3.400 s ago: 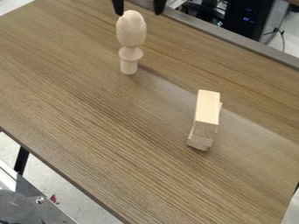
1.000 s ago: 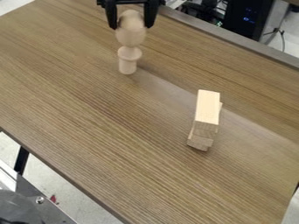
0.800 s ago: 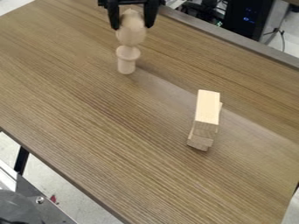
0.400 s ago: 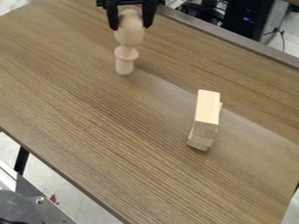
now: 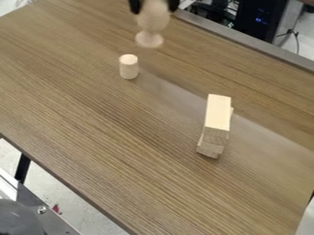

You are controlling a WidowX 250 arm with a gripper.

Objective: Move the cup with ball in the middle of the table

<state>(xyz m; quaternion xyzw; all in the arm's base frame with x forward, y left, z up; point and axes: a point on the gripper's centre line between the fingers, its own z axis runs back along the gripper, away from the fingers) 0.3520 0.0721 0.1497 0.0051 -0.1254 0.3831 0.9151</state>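
Cup with ball (image 5: 153, 22) occupies the far end of the scene, behind stacked wooden blocks (image 5: 217, 112) standing between the wooden table's (image 5: 92, 133) lower-left and upper-right edges. Beyond them, a short cylinder (image 5: 129, 69) stands upright. Farther back, near the upper-right edge, the black gripper (image 5: 154, 8) grasps the cup upright between its fingers.

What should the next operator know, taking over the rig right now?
Claw: at the top edge of the view, shut on the cup with ball, which looks to be in the air, upright.
Job's things: the cup hangs beyond a small wooden cylinder standing on the table, apart from it.
Done: cup gripped.
Left: bring it to the table's middle, set it down, release.
Watch: stacked wooden blocks stand right of the middle in the view; I'd give them room.
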